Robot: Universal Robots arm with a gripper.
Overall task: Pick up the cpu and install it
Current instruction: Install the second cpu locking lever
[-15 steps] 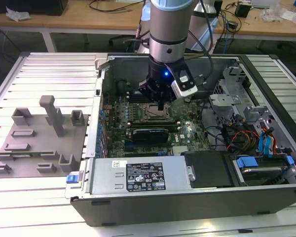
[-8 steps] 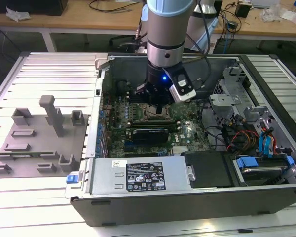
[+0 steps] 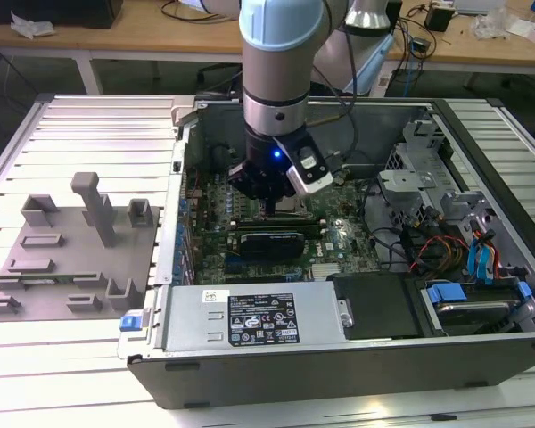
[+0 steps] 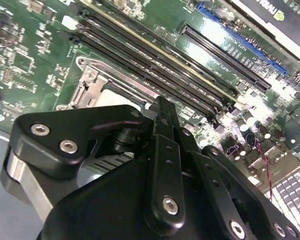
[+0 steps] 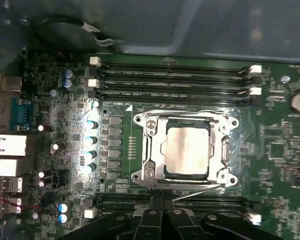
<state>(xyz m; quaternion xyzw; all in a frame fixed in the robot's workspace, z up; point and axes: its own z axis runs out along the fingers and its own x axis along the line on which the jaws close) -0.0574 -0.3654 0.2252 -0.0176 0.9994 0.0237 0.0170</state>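
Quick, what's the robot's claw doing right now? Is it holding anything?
Gripper: closed, holding nothing; it hangs just over the socket, where the cpu sits.

Robot arm (image 3: 281,80) low over motherboard (image 3: 267,227) inside open computer case (image 3: 357,357)

Green board (image 5: 65,125) is dotted with silver-topped capacitors (image 5: 91,125). Silvery-white cpu (image 5: 187,150) is framed by a dull metal socket (image 5: 150,150). Black memory slots (image 5: 175,75) are tipped with white clips (image 5: 94,61). A blue slot (image 4: 242,42) is seen. Black gripper (image 4: 162,107) is studded with silver screws (image 4: 40,130). Grey fixture (image 3: 62,259) is plain.
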